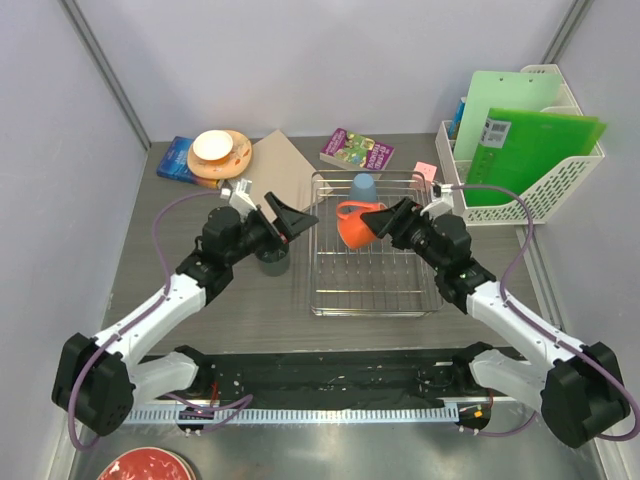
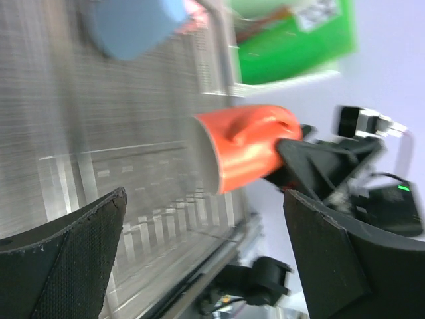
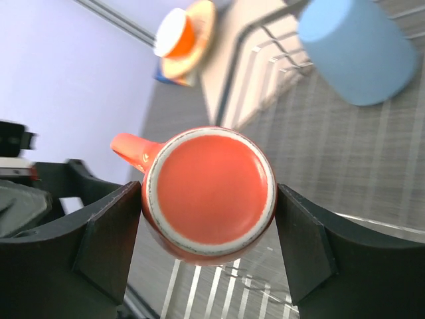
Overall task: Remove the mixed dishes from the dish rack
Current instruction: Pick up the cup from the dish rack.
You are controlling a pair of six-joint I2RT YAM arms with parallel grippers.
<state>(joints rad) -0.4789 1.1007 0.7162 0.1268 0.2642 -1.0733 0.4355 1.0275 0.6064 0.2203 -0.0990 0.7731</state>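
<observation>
Right gripper (image 1: 388, 222) level over rack (image 1: 372, 296), clamping orange cup (image 1: 352, 225); left gripper (image 1: 290, 218) jaws wide, empty. Only right wrist view shows cup's base.

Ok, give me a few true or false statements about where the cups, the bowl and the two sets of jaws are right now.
1. The right jaws grip the orange cup. True.
2. The light-blue cup sits in the dish rack. True.
3. The small white bowl rests on the stacked plates, outside the rack. True.
4. The left jaws are shut on the light-blue cup. False: they stand wide open, holding nothing.
5. The orange cup stands upright. False: it is tipped on its side in the right jaws.
6. The white basket holds the stacked plates. False: it holds green folders.
</observation>
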